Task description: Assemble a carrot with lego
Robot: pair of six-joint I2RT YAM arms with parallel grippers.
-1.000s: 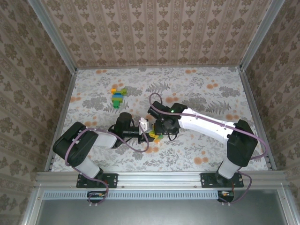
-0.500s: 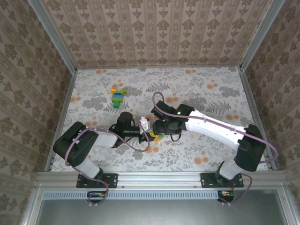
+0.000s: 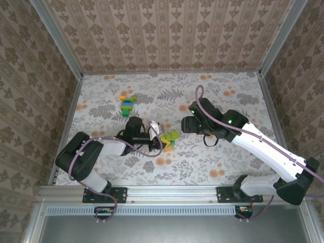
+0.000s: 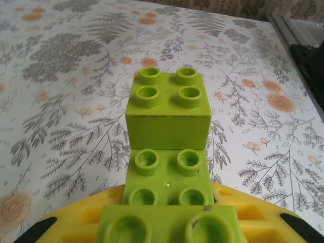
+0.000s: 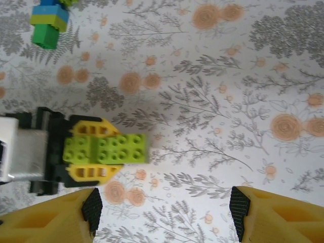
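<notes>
**Right arm drawn back, green stack left in the left gripper**

Since the earlier frame the right arm has been pulled away from the meeting point at mid-table and swung out to the right. The right gripper [image 5: 163, 212] is now held above the table [image 3: 228, 91] with its fingers spread wide and nothing between them. The left gripper [image 5: 93, 151] is closed on the carrot [image 4: 169, 109], which is held near the middle of the table, a little toward the near edge.

Both the leafy end and the orange end can be made out: lime-green bricks are pressed together in a short row, and the outermost brick projects past the yellow fingers. The green part is therefore judged to be joined. No orange brick can be seen attached in the wrist views, but the top view shows the tapering orange end already attached. No loose orange brick can be made out on the table.

A separate build of yellow, green and blue bricks [image 3: 127, 105] lies well apart, toward the far left.
</notes>
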